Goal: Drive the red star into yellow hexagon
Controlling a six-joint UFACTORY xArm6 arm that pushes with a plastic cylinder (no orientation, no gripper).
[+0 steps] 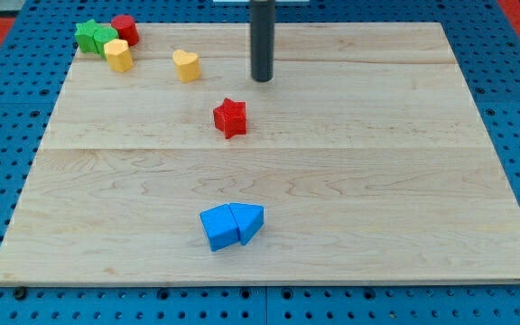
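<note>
Wooden board (404, 181): my tip (261, 79), a bare rod holding nothing, stands apart from the red star (229, 117), up and to its right; the yellow hexagon (118, 55), apparently touching the green block (93, 36), sits top left.

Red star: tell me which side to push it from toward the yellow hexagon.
Press the red star on its lower-right side, probably. The yellow hexagon lies toward the view's upper left. My tip now sits above and right of the star, apart from it.
</note>
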